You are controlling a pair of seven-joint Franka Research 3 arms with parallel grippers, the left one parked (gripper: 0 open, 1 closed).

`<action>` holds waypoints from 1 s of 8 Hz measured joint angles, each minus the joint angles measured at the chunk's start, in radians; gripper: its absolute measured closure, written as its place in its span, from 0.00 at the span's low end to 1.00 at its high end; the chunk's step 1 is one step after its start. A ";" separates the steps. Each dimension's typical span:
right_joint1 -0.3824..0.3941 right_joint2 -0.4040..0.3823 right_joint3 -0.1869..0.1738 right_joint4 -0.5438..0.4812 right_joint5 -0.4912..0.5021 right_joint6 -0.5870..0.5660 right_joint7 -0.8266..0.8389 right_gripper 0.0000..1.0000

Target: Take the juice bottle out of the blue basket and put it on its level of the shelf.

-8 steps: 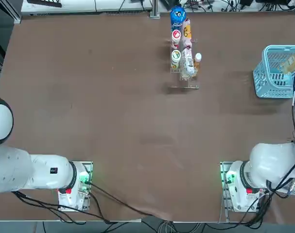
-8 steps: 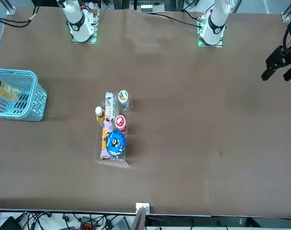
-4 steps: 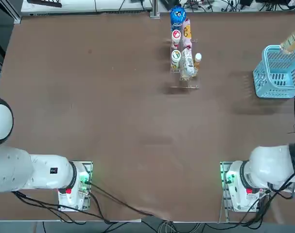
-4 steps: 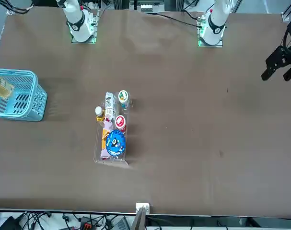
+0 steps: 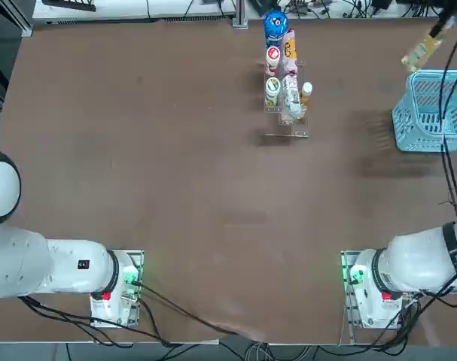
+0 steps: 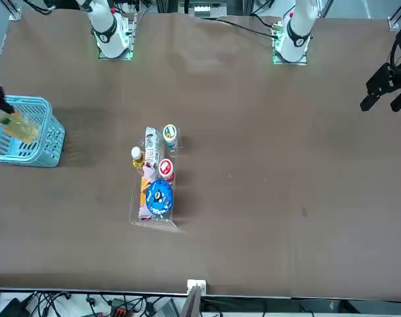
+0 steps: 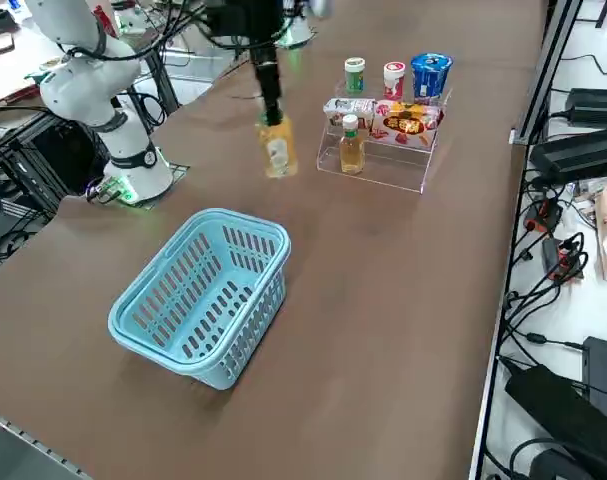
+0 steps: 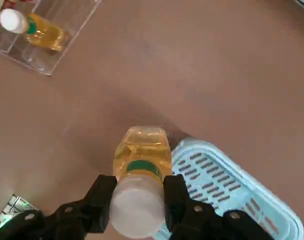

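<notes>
Plain brown tabletop [image 5: 213, 210] under everything, with cables and gear along the edges. Up in the air over it, juice bottle [image 8: 141, 150], out of the blue basket [image 7: 253, 222] and near its shelf-facing end. Right gripper [image 8: 140, 187] closed in on the bottle around the neck and cap, open only as wide as that squeeze allows. Probably gripped up there to leave the base free for a landing. White cap back between the fingers, amber body poking out past the tips, so sort of hanging off the cap end. Likely lifted high to get over the basket wall. Further out, clear stepped shelf [image 7: 383, 170] with a second amber bottle [image 7: 351, 150] standing at one side, maybe a hint for the right level. Next up, I'd guess... nah, just: carry across, straighten, lower gently, no bumping the neighbour.
</notes>
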 joint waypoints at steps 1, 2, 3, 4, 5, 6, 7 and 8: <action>0.045 0.026 0.007 0.013 0.000 0.025 -0.007 0.45; 0.092 0.056 0.013 0.034 0.000 0.049 -0.016 0.45; 0.141 0.088 0.017 0.057 0.000 0.078 -0.029 0.45; 0.184 0.124 0.019 0.077 0.000 0.112 -0.054 0.45; 0.215 0.160 0.021 0.090 -0.001 0.153 -0.107 0.45; 0.241 0.196 0.021 0.097 -0.001 0.198 -0.169 0.45; 0.264 0.227 0.021 0.101 -0.001 0.227 -0.210 0.45; 0.287 0.253 0.022 0.104 0.000 0.245 -0.232 0.45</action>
